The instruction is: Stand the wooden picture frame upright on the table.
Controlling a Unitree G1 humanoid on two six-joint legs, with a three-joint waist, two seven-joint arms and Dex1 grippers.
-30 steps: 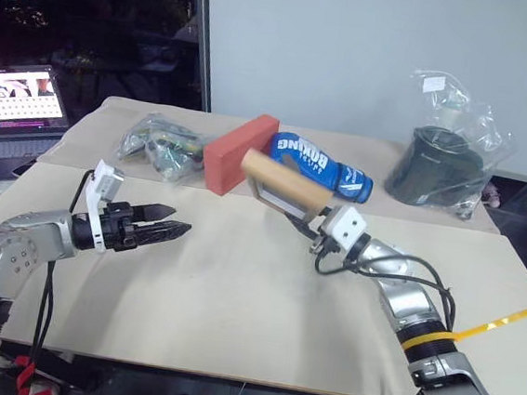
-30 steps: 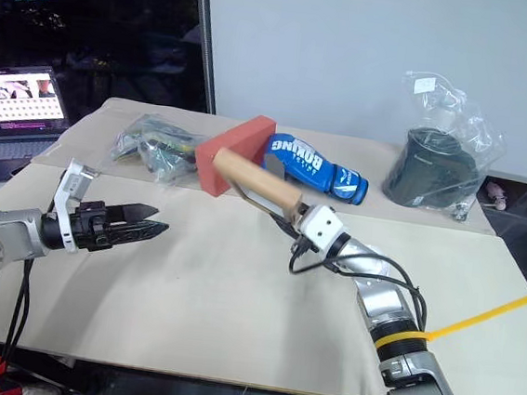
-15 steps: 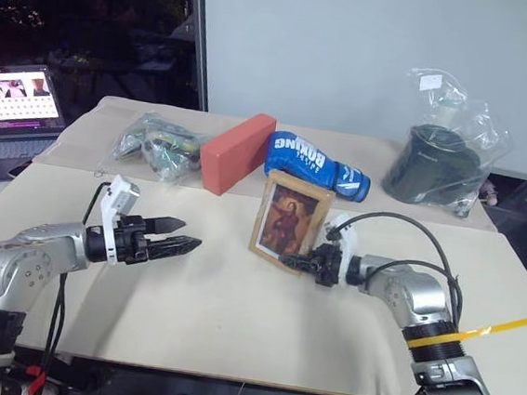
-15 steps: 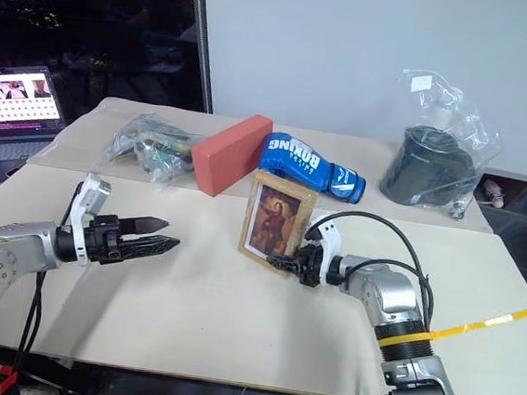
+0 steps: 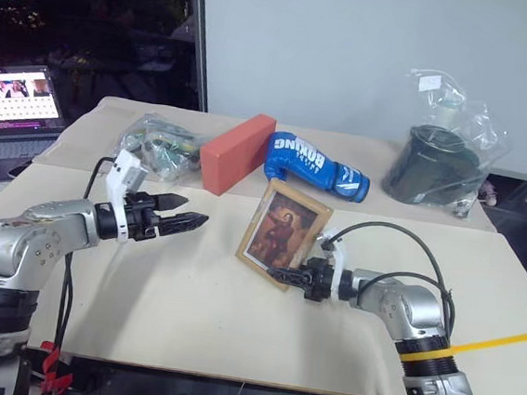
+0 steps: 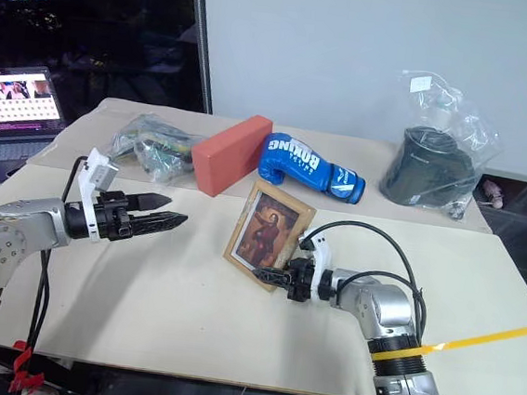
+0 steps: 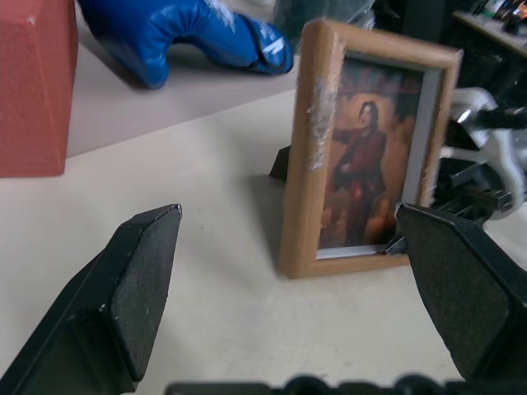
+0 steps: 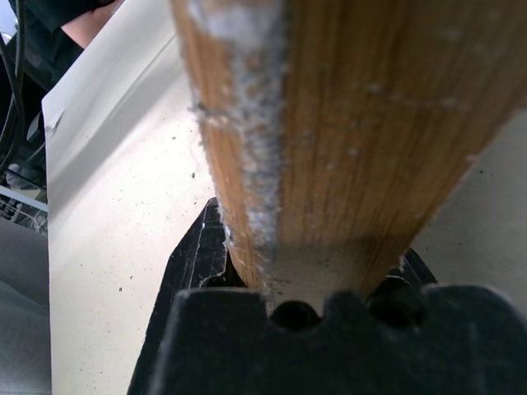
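1. Lowered from in front of the red block (image 5: 238, 153), the wooden picture frame (image 5: 283, 232) now stands with its bottom edge on the table (image 5: 189, 293), mid-tabletop just in front of the seam, portrait facing the robot.
2. Right gripper (image 5: 286, 274) is clamped on the frame's lower right edge.
3. Left gripper (image 5: 187, 218) has edged closer; its jaws gape wide, holding nothing, well apart from the frame.
4. Frame looks light, stiff and tippy, its glazing likely fragile.
5. Hold the wooden side rails, low down.

Light-wood rectangular picture frame (image 7: 370, 148) with scuffed whitish edge, matt beige table (image 5: 189, 293), crinkly clear plastic bag (image 5: 451, 141)
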